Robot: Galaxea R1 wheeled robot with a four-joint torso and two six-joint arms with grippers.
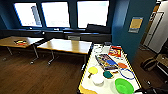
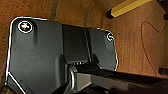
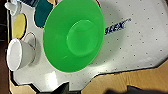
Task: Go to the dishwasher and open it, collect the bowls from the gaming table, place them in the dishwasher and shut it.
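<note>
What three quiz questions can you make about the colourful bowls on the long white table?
1. True or false: the large bright green plastic bowl sits at the near end of the long white table with the yellow edge.
2. Which lies closest to the small white plastic bowl? A) the yellow paddle B) the red box C) the wood-topped table
3. Fill in: the thin ring beside the orange paddle is coloured ____.

Key: 1 true; 2 A; 3 blue.
</note>
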